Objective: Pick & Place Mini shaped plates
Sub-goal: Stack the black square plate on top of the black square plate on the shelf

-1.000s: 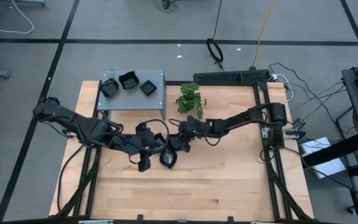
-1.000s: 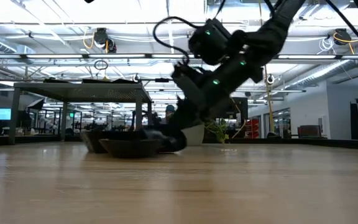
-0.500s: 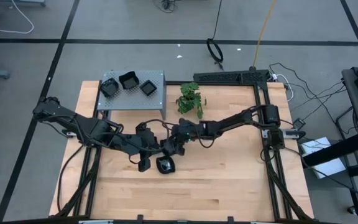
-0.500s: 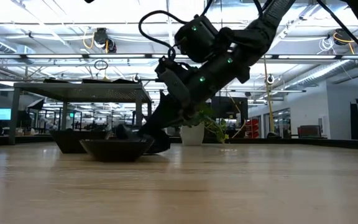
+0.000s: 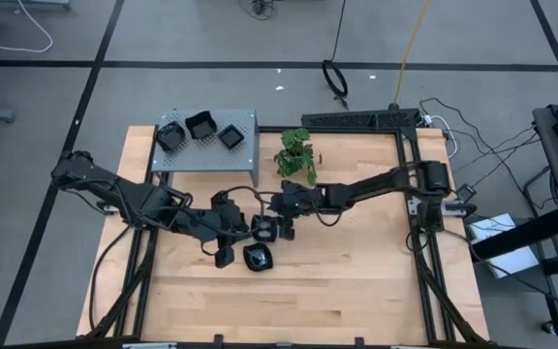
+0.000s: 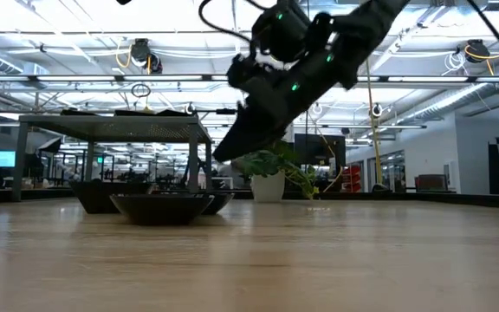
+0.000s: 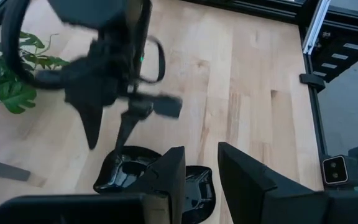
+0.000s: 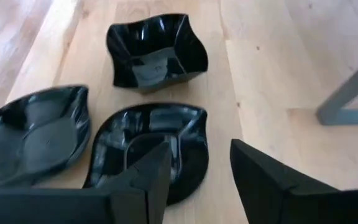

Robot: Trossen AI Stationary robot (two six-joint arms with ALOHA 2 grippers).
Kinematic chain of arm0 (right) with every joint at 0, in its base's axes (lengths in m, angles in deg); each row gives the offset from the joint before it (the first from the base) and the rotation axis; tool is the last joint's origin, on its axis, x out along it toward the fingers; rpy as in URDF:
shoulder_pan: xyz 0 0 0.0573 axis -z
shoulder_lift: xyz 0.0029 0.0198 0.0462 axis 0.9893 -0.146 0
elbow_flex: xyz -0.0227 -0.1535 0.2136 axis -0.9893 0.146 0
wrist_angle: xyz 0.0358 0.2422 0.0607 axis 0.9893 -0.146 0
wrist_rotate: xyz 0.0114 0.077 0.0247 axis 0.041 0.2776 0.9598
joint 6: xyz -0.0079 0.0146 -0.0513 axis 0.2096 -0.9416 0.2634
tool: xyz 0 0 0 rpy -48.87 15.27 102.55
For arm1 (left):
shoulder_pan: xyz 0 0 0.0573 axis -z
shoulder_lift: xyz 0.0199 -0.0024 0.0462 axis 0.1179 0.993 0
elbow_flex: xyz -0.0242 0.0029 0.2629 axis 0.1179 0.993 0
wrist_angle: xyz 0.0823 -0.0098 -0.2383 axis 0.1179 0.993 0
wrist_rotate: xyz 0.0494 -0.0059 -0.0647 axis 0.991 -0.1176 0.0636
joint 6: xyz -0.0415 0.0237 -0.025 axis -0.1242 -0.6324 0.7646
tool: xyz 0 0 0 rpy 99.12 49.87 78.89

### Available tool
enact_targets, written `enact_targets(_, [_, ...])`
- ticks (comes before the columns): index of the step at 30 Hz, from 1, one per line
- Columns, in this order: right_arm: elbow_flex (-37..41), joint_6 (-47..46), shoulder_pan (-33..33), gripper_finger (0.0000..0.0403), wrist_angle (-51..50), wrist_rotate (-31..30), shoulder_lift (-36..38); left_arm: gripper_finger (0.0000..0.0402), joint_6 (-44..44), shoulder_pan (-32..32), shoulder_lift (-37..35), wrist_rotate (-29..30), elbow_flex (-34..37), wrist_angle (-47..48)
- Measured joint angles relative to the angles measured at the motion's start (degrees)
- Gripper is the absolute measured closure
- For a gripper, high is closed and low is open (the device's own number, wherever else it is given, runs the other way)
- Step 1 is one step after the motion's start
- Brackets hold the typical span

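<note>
Up off the wood comes the right end effector (image 8: 199,149): a second ago it was down at plate level, and now it hangs above the group with its fingers spread and nothing between them. The left end effector (image 7: 202,155) waits higher up just beside the same group, fingers part-way apart, and I see nothing pinched in it.

I judge the step in hand to be the retreat after a release. To do it well, I would keep rising straight until the fingertips are well above the rims, and only then swing away. The left arm sits close, so I would turn back toward the right side rather than across it. I would also keep the fingers wide for the next pick.

Counting the mini shaped plates, I find six in sight. Three lie together on the worktop (image 5: 356,281): a wavy square dish (image 8: 156,53), a leaf dish (image 8: 33,134) beside it, and a second leaf dish (image 8: 123,134) directly under my right fingers. Three more sit on the grey shelf (image 5: 250,121), well apart from those: one (image 5: 170,136), two (image 5: 200,124), three (image 5: 231,136). One potted plant (image 5: 296,155) stands near the shelf.
</note>
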Motion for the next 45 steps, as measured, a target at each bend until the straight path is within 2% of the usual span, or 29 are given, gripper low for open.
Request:
enact_targets(5, [1.14, 2.42, -0.90, 0.0250, -10.10, -0.12, 7.43, 0.0304, 0.17, 0.00, 0.00, -1.90, 0.00, 0.83])
enact_targets(10, [10.40, 3.46, -1.14, 0.0263, -9.19, -0.28, 18.55, 0.0304, 1.79, 0.04, 0.00, -2.84, 0.00, 2.47])
enact_targets(16, [28.53, -0.71, -1.13, 0.0268, 1.28, -4.53, 36.19, 0.0304, 1.77, 0.00, 0.00, -2.84, 0.00, 2.45])
enact_targets(22, [47.29, -3.40, -1.11, 0.0264, 15.88, -4.79, 54.35, 0.0304, 1.73, 0.00, 0.00, -2.44, 0.00, 2.42])
enact_targets(29, [62.29, -5.96, -1.11, 0.0264, 27.23, -5.00, 71.53, 0.0304, 1.70, 0.00, 0.00, -2.09, 0.00, 2.18])
enact_targets(34, [64.61, -6.72, -1.06, 0.0262, 27.92, -5.12, 78.42, 0.0304, 1.66, -0.10, 0.00, -0.77, 0.00, 2.04])
enact_targets(45, [64.77, -0.75, -1.06, 0.0261, 23.23, -5.01, 80.37, 0.0304, -0.41, 0.55, 0.00, -0.73, 0.00, 3.33])
